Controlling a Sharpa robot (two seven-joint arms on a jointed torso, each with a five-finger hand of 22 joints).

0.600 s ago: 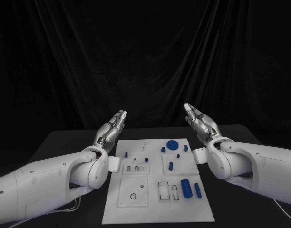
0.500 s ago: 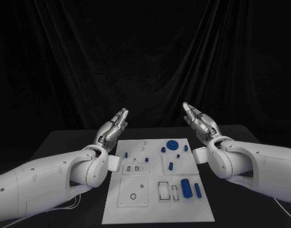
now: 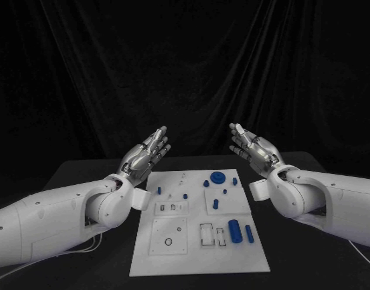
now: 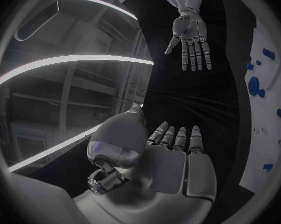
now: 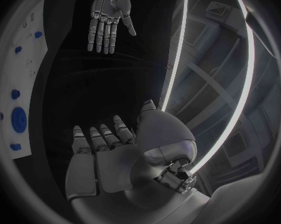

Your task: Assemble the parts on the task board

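The left hand [image 3: 147, 154] and right hand [image 3: 253, 149] are spread, holding nothing, above the task board's [image 3: 199, 254] far edge.

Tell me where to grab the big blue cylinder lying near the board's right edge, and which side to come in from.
Judging by its pose, take the big blue cylinder across its middle, fingers on its long sides, coming from above. It lies flat on the task board, a thinner blue part close beside it, so keep the pinch narrow. The right hand, open and raised, is nearer.
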